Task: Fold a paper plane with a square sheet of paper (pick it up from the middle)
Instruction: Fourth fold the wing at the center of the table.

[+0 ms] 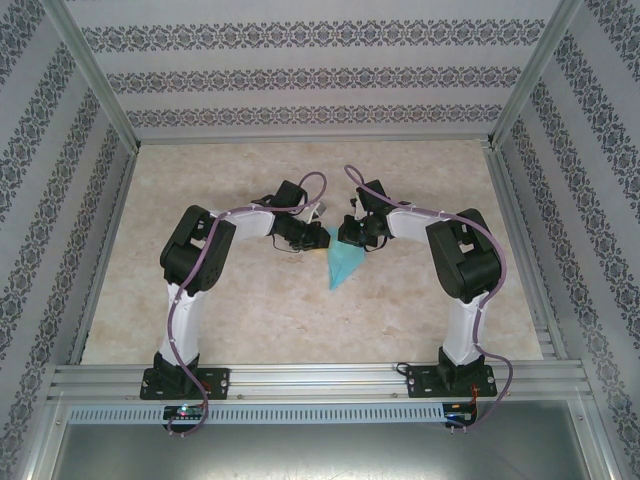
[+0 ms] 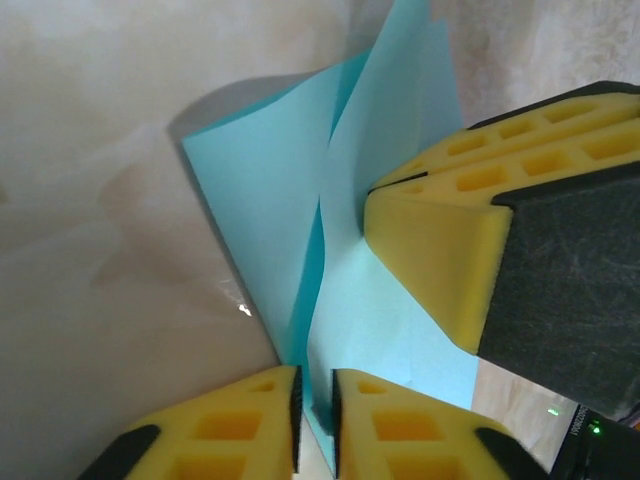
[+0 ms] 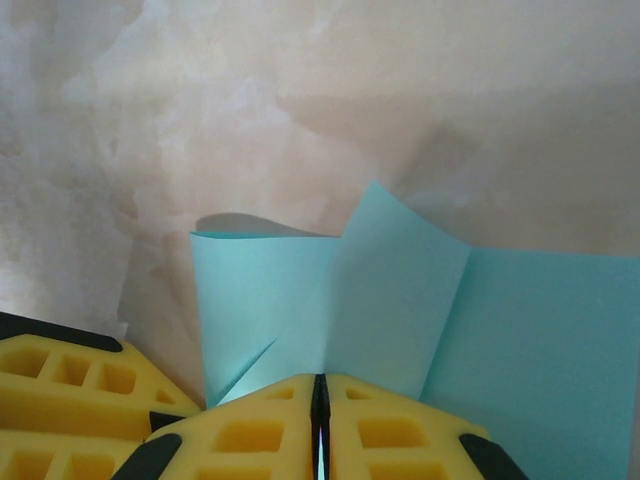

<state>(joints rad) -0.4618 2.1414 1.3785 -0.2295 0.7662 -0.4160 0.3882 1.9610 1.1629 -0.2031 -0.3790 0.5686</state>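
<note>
The turquoise sheet of paper [image 1: 343,262] lies folded into a pointed shape in the middle of the table, its tip toward the arms. My two grippers meet at its far end. The right gripper [image 3: 320,385] is shut on a raised centre fold of the paper [image 3: 400,290], with flaps spreading to both sides. The left gripper [image 2: 315,385] has its pads a narrow gap apart, and an upright fold of the paper [image 2: 380,300] stands between them. The right gripper's yellow fingers [image 2: 450,250] press on the paper close beside it. In the top view the left gripper [image 1: 312,238] and right gripper [image 1: 345,237] almost touch.
The beige marbled table [image 1: 250,310] is bounded by patterned walls and metal posts on three sides, with an aluminium rail [image 1: 320,380] along the near edge where both arm bases are bolted.
</note>
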